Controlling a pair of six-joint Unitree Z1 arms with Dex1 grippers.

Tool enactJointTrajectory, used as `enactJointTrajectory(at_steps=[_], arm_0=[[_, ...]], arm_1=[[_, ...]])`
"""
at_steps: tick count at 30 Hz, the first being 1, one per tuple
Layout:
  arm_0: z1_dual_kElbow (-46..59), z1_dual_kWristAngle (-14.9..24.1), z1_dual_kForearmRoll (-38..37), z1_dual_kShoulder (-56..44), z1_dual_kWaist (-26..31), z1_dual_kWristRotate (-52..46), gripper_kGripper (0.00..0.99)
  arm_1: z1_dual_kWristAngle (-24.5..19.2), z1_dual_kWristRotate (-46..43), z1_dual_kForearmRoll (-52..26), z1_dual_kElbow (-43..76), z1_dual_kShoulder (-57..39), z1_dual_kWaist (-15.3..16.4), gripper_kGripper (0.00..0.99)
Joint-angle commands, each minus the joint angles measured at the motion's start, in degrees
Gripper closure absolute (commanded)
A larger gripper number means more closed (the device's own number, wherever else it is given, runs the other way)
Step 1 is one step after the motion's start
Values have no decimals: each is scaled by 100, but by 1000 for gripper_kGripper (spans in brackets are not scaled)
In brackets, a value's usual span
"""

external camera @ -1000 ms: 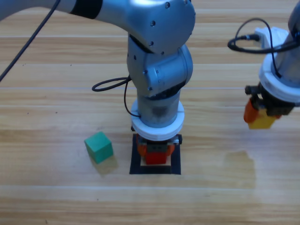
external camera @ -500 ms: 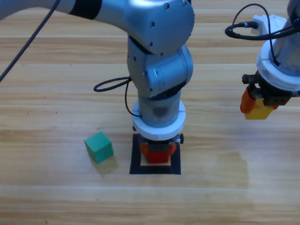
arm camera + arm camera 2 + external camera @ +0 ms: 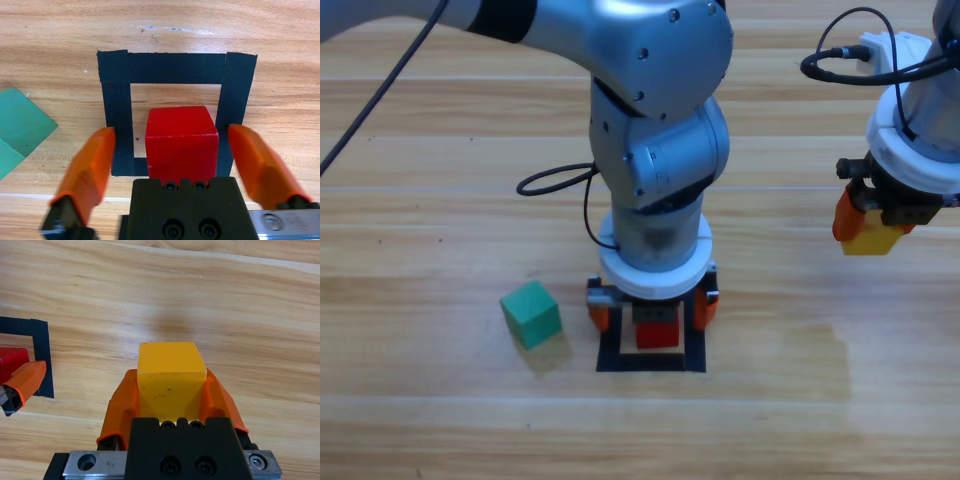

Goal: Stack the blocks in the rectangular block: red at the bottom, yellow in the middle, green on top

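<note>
Left pincer (image 3: pixel 172 150) spread wide around red (image 3: pixel 181 137), seated inside rectangular block (image 3: pixel 175 67). Right pincer (image 3: pixel 873 228), far right, grips yellow (image 3: pixel 171 376) above desk (image 3: pixel 440 200). Green (image 3: pixel 530 313) left of tape. Risk: retreating jaw may clip red; off-centre yellow could topple.

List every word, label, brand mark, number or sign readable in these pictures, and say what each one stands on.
None: no view shows readable text.
The red cube, yellow cube and green cube have plain faces.
The black tape square is unmarked.
The left gripper, jaws open, and the right gripper, shut on the yellow cube, show only screw heads on their black bodies.
The wooden table carries no label.
</note>
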Motion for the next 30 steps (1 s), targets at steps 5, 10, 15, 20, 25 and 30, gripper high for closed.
enactJointTrajectory(at_steps=[5,10,15,20,25,30], arm_0=[[160,76,16,4,92,19,4],[-156,137,253,-286,92,107,1],[-1791,366,1677,-559,92,239,0],[-1958,550,2222,-1394,92,274,0],[-833,875,2213,-2325,171,441,0],[230,1025,2099,-3257,540,1276,8]], arm_1=[[-23,316,415,-210,249,-121,814],[-23,492,626,-412,249,-95,814],[12,606,793,-623,276,2,812],[74,703,863,-755,329,90,814],[91,817,1180,-1221,759,406,812],[188,905,1382,-1722,1164,688,812]])
